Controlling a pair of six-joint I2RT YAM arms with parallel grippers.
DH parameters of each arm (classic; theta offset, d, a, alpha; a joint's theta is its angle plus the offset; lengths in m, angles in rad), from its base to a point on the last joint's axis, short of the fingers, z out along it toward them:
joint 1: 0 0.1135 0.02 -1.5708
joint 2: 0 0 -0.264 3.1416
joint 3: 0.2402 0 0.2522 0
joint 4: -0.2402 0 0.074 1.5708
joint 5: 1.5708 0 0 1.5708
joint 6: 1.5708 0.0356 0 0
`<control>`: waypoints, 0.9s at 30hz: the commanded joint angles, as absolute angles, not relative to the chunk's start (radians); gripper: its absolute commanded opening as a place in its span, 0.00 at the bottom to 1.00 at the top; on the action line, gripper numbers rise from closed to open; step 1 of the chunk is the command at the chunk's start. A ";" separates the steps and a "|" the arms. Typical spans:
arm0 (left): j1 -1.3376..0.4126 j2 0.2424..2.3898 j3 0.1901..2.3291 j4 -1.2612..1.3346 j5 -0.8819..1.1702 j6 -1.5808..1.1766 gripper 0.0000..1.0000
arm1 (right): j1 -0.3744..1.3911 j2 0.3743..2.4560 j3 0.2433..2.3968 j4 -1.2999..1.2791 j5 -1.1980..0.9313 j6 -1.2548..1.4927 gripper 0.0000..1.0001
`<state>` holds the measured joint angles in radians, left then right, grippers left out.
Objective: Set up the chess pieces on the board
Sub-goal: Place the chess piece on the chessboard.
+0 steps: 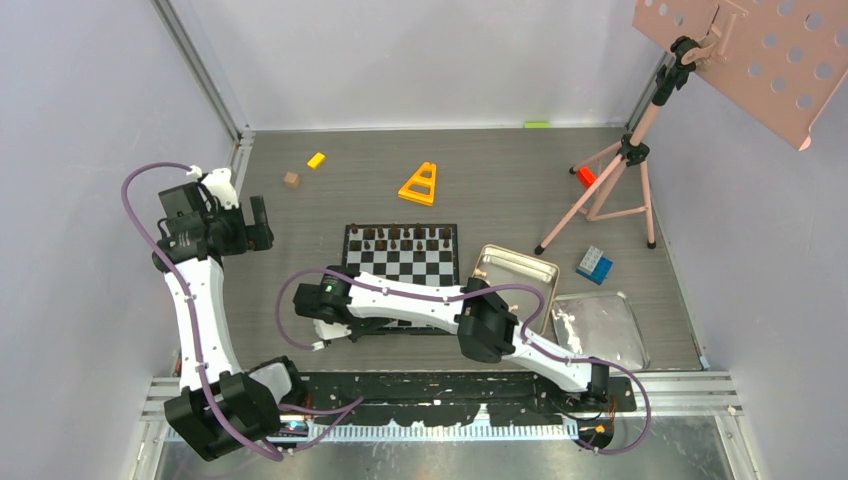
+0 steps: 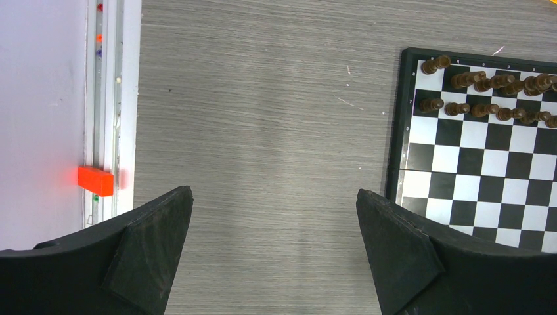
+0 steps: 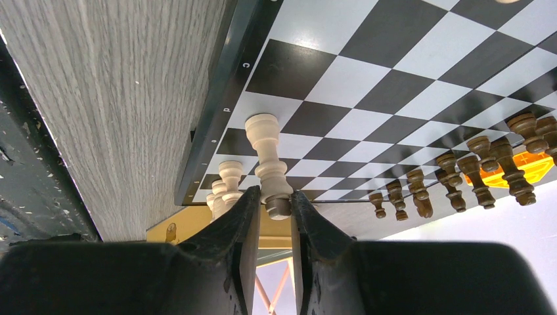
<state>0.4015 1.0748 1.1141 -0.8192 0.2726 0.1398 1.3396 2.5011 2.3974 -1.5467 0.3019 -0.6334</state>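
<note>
Grip first: my right gripper (image 3: 274, 197) is closed narrow on the small rounded head of a pale piece (image 3: 268, 157), black matte pads on either side of smooth turned wood. The piece points straight away from my fingers, its long axis in line with my reach: head at my tips, waisted stem, then the wide flat foot, which looks to be resting on a white square in the row along the near edge of the board (image 3: 309, 26). Whatever I do next turns on that axis: I judge that any release or lift should run along it, not across it, or the foot will tip. Just beside it, toward the corner, stand its pale neighbours (image 3: 230, 176), close enough for my finger to brush. The board itself is flat, glossy, black and white with a thin dark rim, lying on the grey grained table (image 3: 131, 79). Across the open squares, the dark pieces (image 3: 460, 174) stand in two rows at the far edge, with an orange triangle (image 3: 525, 169) beyond them. My left gripper (image 2: 272, 197) hangs wide and empty over bare table left of the board, well apart, so this piece is the right arm's.
</note>
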 commanded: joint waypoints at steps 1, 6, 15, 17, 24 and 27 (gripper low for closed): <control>0.409 1.053 1.113 -0.784 0.291 0.153 1.00 | 1.345 2.476 2.420 -1.601 0.307 -0.643 0.25; 0.410 1.053 1.111 -0.784 0.292 0.153 1.00 | 1.345 2.476 2.425 -1.598 0.296 -0.638 0.22; 0.409 1.056 1.111 -0.785 0.293 0.153 1.00 | 1.345 2.475 2.436 -1.598 0.286 -0.629 0.18; 0.410 1.058 1.111 -0.785 0.293 0.152 1.00 | 1.345 2.476 2.439 -1.597 0.284 -0.626 0.18; 0.410 1.058 1.111 -0.785 0.294 0.153 1.00 | 1.345 2.477 2.448 -1.593 0.280 -0.615 0.15; 0.409 1.058 1.111 -0.785 0.295 0.153 1.00 | 1.345 2.473 2.452 -1.592 0.279 -0.611 0.15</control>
<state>0.4015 1.0748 1.1137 -0.8192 0.2737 0.1398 1.3396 2.5011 2.4054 -1.5490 0.2863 -0.6216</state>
